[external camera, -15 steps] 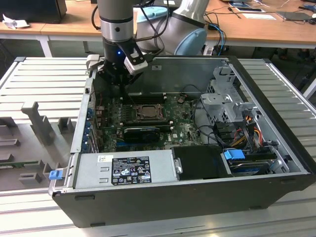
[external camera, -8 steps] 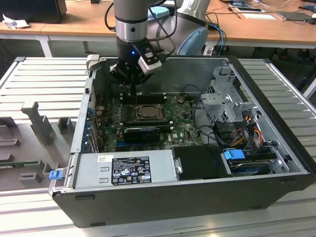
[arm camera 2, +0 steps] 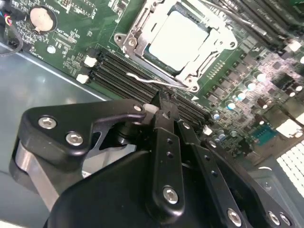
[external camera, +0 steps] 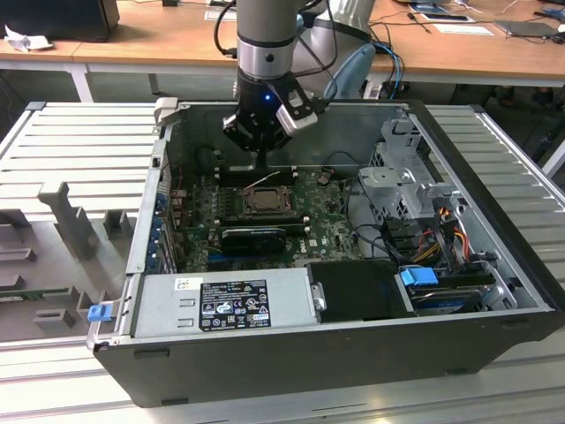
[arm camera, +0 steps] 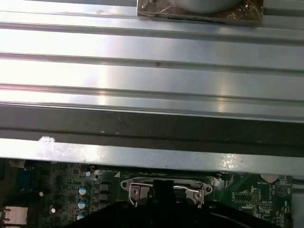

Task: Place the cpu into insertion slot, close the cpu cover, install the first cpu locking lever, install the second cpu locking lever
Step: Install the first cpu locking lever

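One arm is working inside the open computer case (external camera: 494, 265), its gripper (external camera: 261, 150) hanging low over the green board (arm camera 2: 85, 42) at the socket's far edge. In the second wrist view the gripper (arm camera 2: 164, 107) has its fingers (arm camera 2: 166, 142) pressed together to a narrow tip with nothing between them, and that tip sits right at a thin wire lever (arm camera 2: 147, 80) running beside the memory slots (whether it touches the wire I cannot tell). Just beyond the fingertips lies the insertion slot (arm camera 2: 130, 40), with the cpu (arm camera 2: 178, 38) lying flat in it and the cpu cover (arm camera 2: 211, 52) down around the chip's edges.

My worry is the wire: a tip this slim could slide off the springy lever and scrape the board, or push it without catching its hook, leaving the cover loose.

From across the room, the exterior view gives the whole case and the socket (external camera: 262, 200) below the fingers, but the lever only as a thin pale line. A closer look at it comes from the second wrist view; the first wrist view adds the ribbed metal table (arm camera: 152, 61) and the socket's bright hinge bracket (arm camera: 166, 189)
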`<state>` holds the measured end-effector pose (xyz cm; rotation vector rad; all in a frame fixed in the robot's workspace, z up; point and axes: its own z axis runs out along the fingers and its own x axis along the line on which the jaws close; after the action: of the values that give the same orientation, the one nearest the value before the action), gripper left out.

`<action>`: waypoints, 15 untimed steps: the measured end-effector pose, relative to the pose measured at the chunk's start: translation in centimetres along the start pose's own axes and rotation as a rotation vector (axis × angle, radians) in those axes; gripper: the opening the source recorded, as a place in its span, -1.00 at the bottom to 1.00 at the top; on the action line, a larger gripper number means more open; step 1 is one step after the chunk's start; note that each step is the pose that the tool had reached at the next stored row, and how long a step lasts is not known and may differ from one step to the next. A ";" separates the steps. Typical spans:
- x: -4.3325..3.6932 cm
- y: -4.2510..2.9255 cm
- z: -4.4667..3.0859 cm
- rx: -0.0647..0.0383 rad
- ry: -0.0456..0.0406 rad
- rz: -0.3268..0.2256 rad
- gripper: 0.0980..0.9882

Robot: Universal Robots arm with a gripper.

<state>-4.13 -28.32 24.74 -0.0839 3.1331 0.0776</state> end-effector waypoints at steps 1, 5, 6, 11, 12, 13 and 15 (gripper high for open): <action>-0.04 -0.01 0.18 0.000 0.0001 0.000 -0.98; -0.41 -0.09 1.51 0.000 0.0001 0.000 -0.98; -0.43 -0.07 1.69 0.000 0.0001 0.000 -0.98; -0.93 0.17 1.98 0.000 0.0001 0.000 -0.98; -0.98 0.17 2.03 0.000 0.0002 0.000 -0.98; -1.11 0.17 2.19 0.000 0.0002 0.000 -0.98; -1.26 0.18 2.32 0.000 0.0002 0.000 -0.98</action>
<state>-2.87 -27.95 22.44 -0.0838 3.1333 0.0773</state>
